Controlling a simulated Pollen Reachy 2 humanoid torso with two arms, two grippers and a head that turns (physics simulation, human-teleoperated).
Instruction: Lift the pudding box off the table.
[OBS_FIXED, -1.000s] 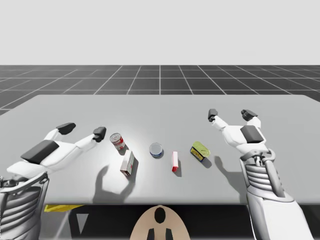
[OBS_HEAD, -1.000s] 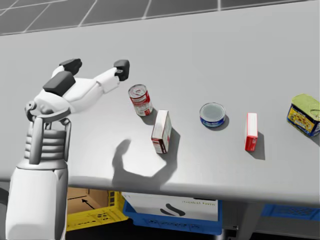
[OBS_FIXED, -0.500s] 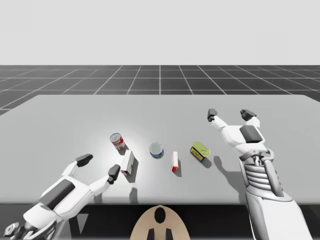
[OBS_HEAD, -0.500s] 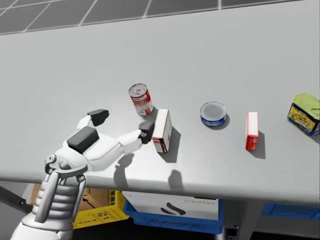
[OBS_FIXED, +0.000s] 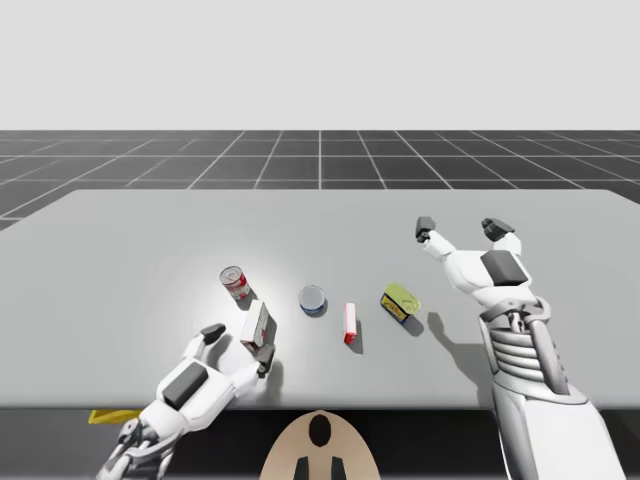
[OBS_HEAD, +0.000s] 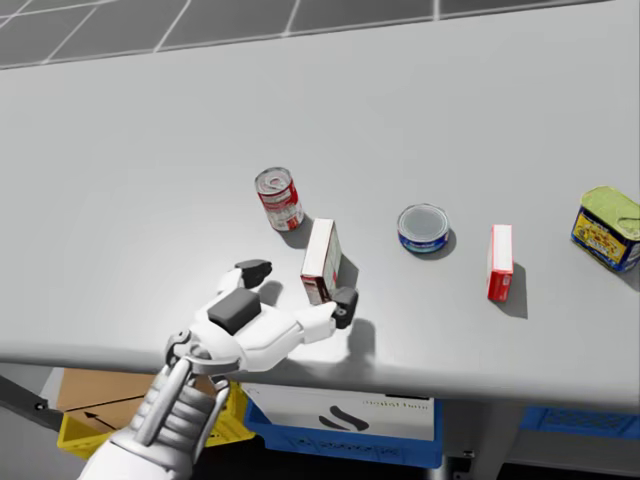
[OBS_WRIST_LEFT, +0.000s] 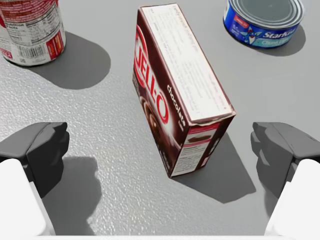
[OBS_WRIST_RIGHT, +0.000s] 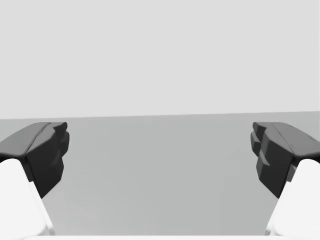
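Pudding box (OBS_WRIST_LEFT: 180, 95): left hand (OBS_WRIST_LEFT: 159, 151) moved astride it (fingers (OBS_WRIST_LEFT: 42, 150) spread).

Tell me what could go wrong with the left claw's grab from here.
1. The pudding box stands on a narrow side, skewed between the fingers of the open left claw; closing could catch its corners and twist or topple it.
2. The red-and-white can stands close beyond the box; pushing forward might shove the box into it.
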